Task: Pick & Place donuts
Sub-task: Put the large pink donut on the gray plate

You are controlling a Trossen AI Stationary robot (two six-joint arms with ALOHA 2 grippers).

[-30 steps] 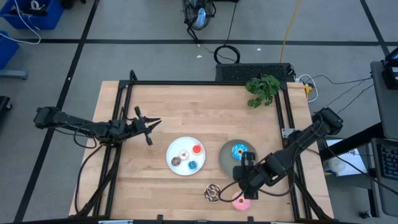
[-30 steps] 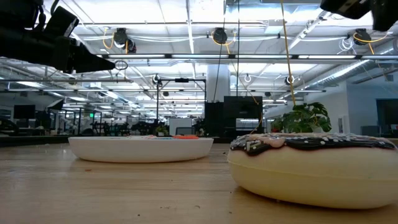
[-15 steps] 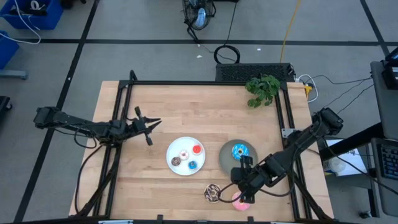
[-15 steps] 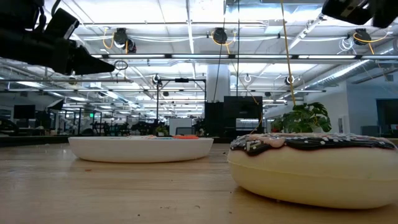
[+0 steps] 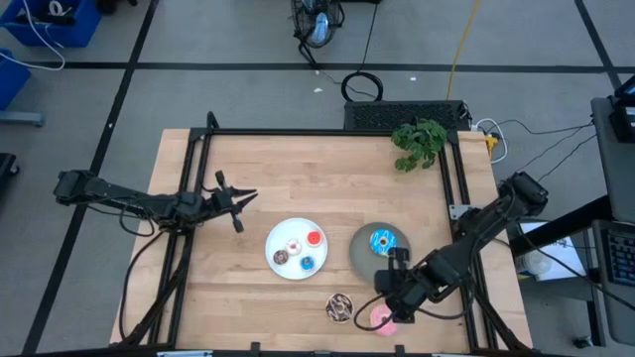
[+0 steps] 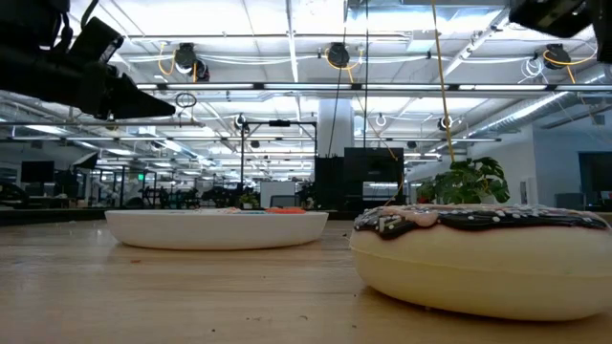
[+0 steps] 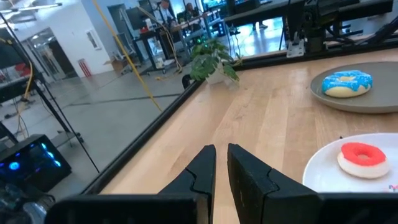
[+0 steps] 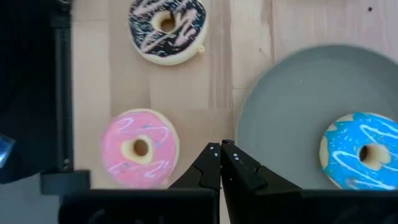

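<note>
On the white plate (image 5: 283, 236) lie the tiny donuts: red (image 5: 315, 238), pale pink (image 5: 294, 246), brown (image 5: 281, 258) and blue (image 5: 308, 263). The blue sprinkled donut (image 5: 382, 241) lies on the grey plate (image 5: 362, 256). The chocolate-drizzled donut (image 5: 339, 307) and the pink donut (image 5: 378, 318) lie flat on the wood near the table's near edge. My right gripper (image 5: 389, 297) hovers shut above the table, its fingertips (image 8: 221, 151) between the pink donut (image 8: 140, 149) and the grey plate (image 8: 292, 106). My left gripper (image 5: 241, 198) waits slightly open, off the table, left of the white plate.
A potted plant (image 5: 419, 141) stands at the table's far right corner. A black frame runs along the table's left, far and right edges. The chocolate-drizzled donut (image 6: 478, 258) sits close to the low camera, with the white plate (image 6: 218, 227) behind it.
My right arm has shifted a little toward the table's near edge, staying over the pink donut with its fingers shut. The donuts and plates have kept their places.
</note>
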